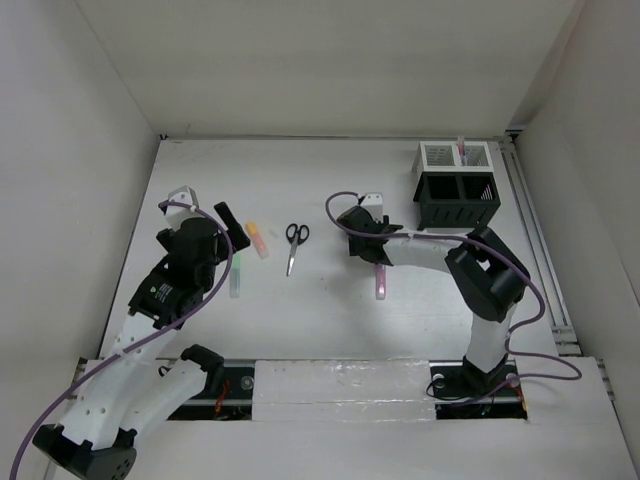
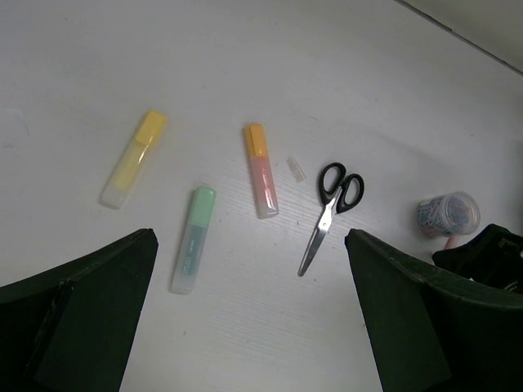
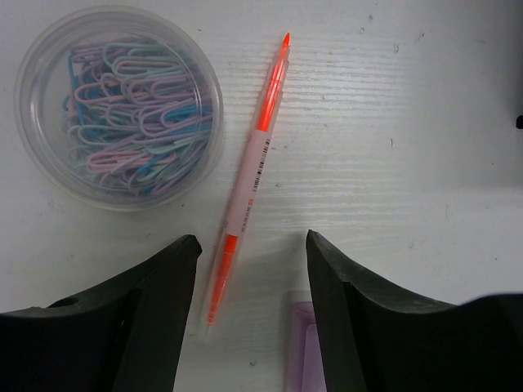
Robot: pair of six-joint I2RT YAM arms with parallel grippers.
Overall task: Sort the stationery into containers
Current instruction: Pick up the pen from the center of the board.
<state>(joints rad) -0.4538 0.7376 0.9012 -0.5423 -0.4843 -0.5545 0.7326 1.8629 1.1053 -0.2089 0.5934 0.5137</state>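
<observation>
Black-handled scissors lie mid-table. Left of them are an orange highlighter, a green highlighter and a yellow highlighter. My left gripper hovers wide open above the table near them, holding nothing. My right gripper is open, low over a thin orange pen whose lower end lies between the jaws, close to the left finger and not clamped. A purple highlighter lies beside that pen. The black mesh organiser and joined white mesh box stand back right.
A clear round tub of coloured paper clips sits just beyond my right gripper's left finger. A small clear cap lies between the orange highlighter and the scissors. White walls enclose the table on three sides.
</observation>
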